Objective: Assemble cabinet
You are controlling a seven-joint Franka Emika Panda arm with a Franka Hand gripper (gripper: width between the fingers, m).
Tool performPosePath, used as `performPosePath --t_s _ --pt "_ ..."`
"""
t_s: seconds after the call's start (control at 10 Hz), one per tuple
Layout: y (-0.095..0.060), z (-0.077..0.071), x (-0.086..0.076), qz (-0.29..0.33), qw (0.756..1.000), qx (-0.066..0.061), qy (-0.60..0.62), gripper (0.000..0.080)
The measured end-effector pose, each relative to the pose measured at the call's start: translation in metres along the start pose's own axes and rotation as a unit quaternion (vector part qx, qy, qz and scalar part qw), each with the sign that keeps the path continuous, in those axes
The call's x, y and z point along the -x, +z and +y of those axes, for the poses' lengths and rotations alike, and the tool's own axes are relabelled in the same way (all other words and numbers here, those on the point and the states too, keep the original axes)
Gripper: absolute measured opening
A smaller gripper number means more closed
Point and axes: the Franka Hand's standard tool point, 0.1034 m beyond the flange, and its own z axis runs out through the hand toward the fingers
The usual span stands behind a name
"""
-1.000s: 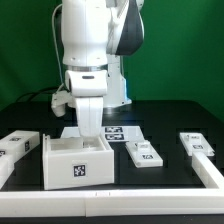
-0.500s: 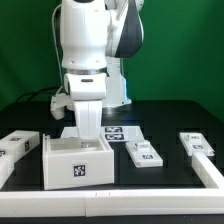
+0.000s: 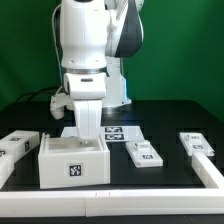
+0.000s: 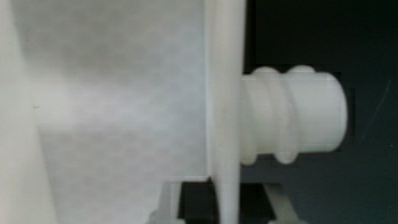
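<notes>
**Hazard.** The cabinet (image 3: 73, 160) stands on the table (image 3: 170, 122), left of centre in the exterior view, with its open side up. The gripper (image 3: 88, 133) is down at the cabinet's back wall. I judge that any sideways travel from here would drag or tip the cabinet. It could also push the cabinet into the loose panel (image 3: 20, 146) lying near it.

**Cause.** The fingers are closed on that wall, so there is no clearance.

**Gripper status.** It is clamped on the wall. The wrist view shows a blurred white panel face, its thin edge with a black finger pad on each side, and a ribbed peg (image 4: 294, 115) beyond it.

**Pose.** The arm (image 3: 85, 40) stands upright behind the cabinet with the wrist pointing straight down. The gripper is over the back wall, in front of the marker board (image 3: 115, 132).
</notes>
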Motion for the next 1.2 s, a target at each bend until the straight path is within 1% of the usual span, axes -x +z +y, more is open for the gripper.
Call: performPosePath --t_s 0.3,0.4,0.7,1.1,1.2 --pt "0.0 0.0 0.0 0.0 1.0 0.0 0.0 0.0036" --pt "0.0 0.002 -0.002 0.0 1.0 0.001 0.003 0.0036" --pt "-0.002 0.025 -0.023 0.004 1.0 0.01 0.005 0.0037" --pt "-0.004 0.055 -0.049 0.011 0.999 0.027 0.033 0.0037" --pt "-0.004 0.061 -0.056 0.013 0.999 0.029 0.042 0.0037"
